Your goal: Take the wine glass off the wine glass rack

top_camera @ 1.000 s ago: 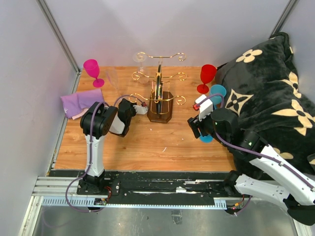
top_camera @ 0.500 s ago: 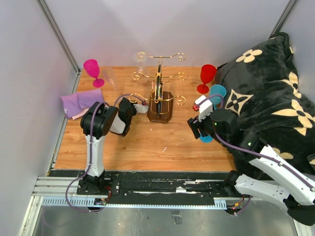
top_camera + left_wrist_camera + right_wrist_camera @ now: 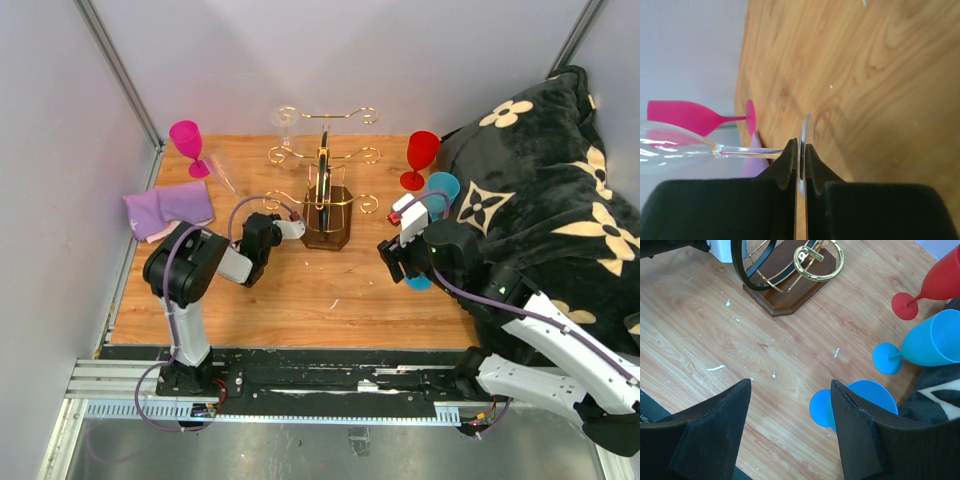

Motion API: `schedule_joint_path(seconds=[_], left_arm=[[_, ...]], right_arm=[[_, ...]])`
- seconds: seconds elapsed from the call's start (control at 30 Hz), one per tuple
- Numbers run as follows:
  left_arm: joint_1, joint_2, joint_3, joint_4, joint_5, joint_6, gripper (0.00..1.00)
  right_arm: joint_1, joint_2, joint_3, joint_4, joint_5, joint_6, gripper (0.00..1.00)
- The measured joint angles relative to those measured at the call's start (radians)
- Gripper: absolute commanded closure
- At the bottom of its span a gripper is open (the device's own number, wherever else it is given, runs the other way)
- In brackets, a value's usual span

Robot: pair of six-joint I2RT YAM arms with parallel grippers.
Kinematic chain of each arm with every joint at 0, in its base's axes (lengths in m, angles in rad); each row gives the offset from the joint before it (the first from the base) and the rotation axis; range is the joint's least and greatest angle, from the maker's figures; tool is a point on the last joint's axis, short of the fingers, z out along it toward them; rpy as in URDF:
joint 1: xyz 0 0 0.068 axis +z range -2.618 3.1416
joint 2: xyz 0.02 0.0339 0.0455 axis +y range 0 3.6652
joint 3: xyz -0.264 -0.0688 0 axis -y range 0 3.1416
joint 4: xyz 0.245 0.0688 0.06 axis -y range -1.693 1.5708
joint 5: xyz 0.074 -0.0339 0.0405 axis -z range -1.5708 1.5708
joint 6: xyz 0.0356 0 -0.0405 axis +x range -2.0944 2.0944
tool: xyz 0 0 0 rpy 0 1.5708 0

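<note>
The wine glass rack is a gold wire stand on a dark wooden base at the table's middle back; its base also shows in the right wrist view. My left gripper is just left of the base. It is shut on the foot of a clear wine glass, whose stem and bowl reach out to the left, off the rack. A second clear glass hangs at the rack's top left hook. My right gripper is open and empty, over bare wood right of the rack.
A pink glass and a purple cloth lie at the back left. A red glass and a blue glass stand right of the rack. Another blue glass sits by my right fingers. A black flowered blanket fills the right side.
The left arm has moved and its gripper has shifted a little toward the near side, tilting the clear glass's bowl down and leftward. The right arm has barely moved.
</note>
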Motion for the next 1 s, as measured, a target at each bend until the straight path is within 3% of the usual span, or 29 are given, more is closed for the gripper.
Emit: schedule_joint_path(seconds=[0.47,1.0], left_arm=[[-0.048,-0.385,0.039,-0.723,0.069,-0.354,0.99],[-0.05,-0.663,0.008,-1.089,0.224,-0.634,0.99]], right_arm=[[-0.005,0.005,0.027,-0.009,-0.033,0.027,0.34],[-0.005,0.066,0.041,-0.001,-0.071,0.052,0.34]])
